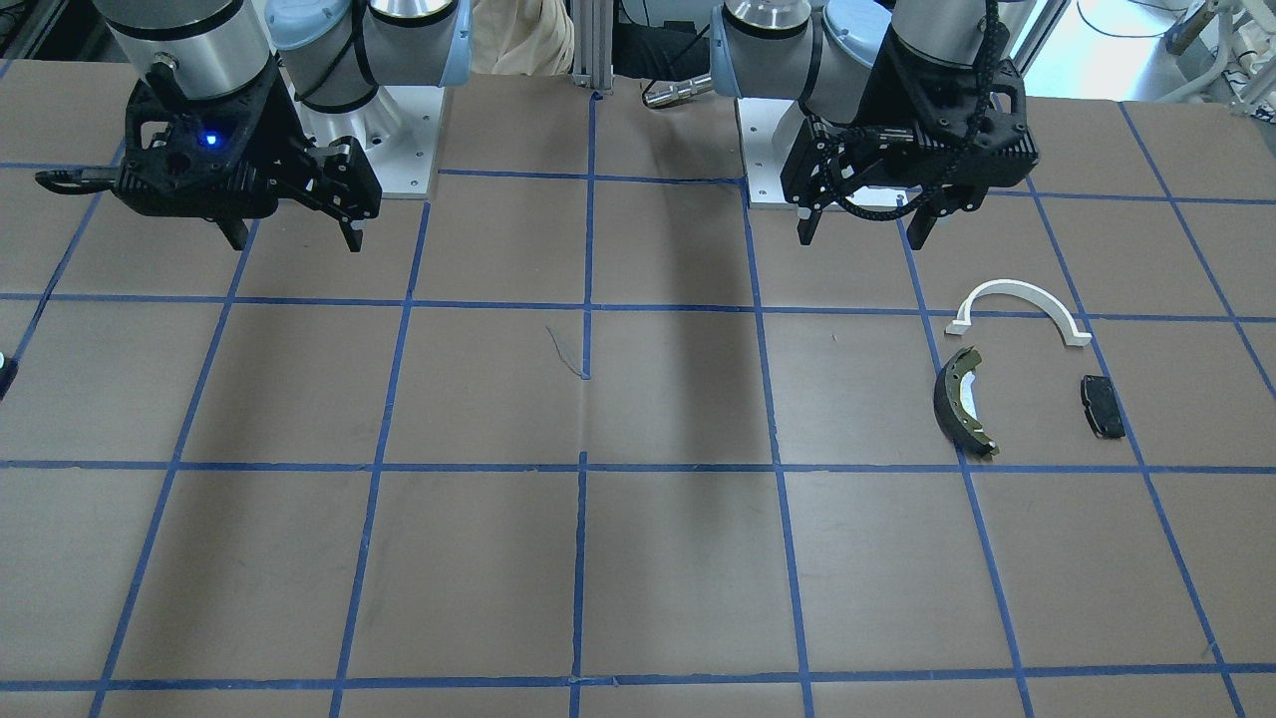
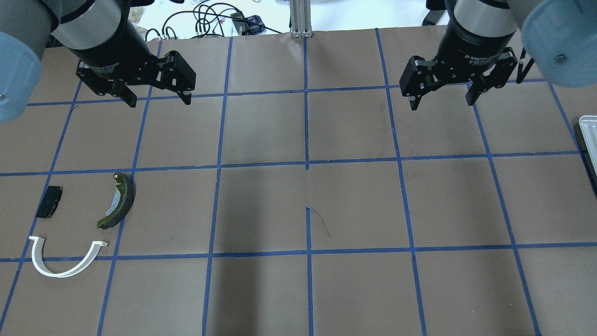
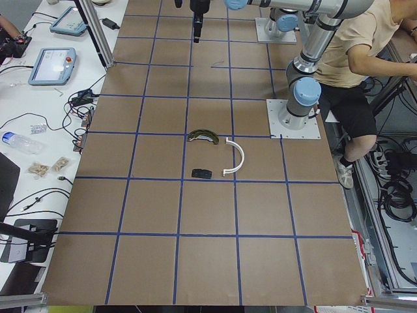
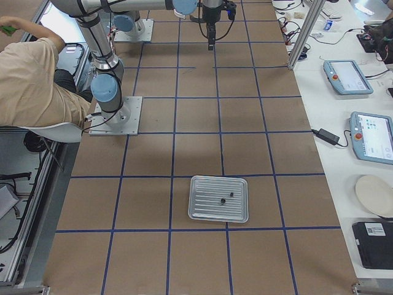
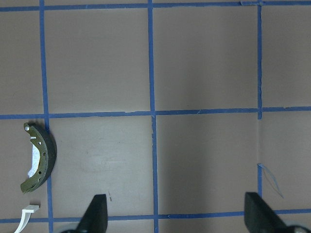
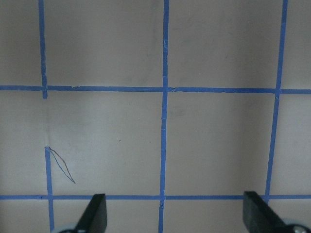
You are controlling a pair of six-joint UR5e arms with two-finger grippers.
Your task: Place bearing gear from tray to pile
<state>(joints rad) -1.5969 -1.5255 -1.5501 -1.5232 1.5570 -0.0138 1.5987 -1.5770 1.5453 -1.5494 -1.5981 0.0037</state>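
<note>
The pile lies on the brown table: a white plastic arch (image 2: 63,263) (image 1: 1019,305), a dark brake shoe with an olive rim (image 2: 119,200) (image 1: 963,400) (image 5: 40,156) and a small black pad (image 2: 49,207) (image 1: 1102,405). A metal tray (image 4: 218,198) near the table's right end holds two small dark parts (image 4: 226,197); I cannot tell which is the bearing gear. My left gripper (image 2: 159,101) (image 1: 861,242) (image 5: 175,204) hangs open and empty, above the table beyond the pile. My right gripper (image 2: 441,105) (image 1: 296,245) (image 6: 172,204) hangs open and empty over bare table, far from the tray.
Only the tray's edge (image 2: 588,135) shows at the overhead view's right border. Blue tape lines grid the table. A seated person (image 3: 355,59) is behind the robot bases. Tablets and cables lie on the side bench (image 4: 356,92).
</note>
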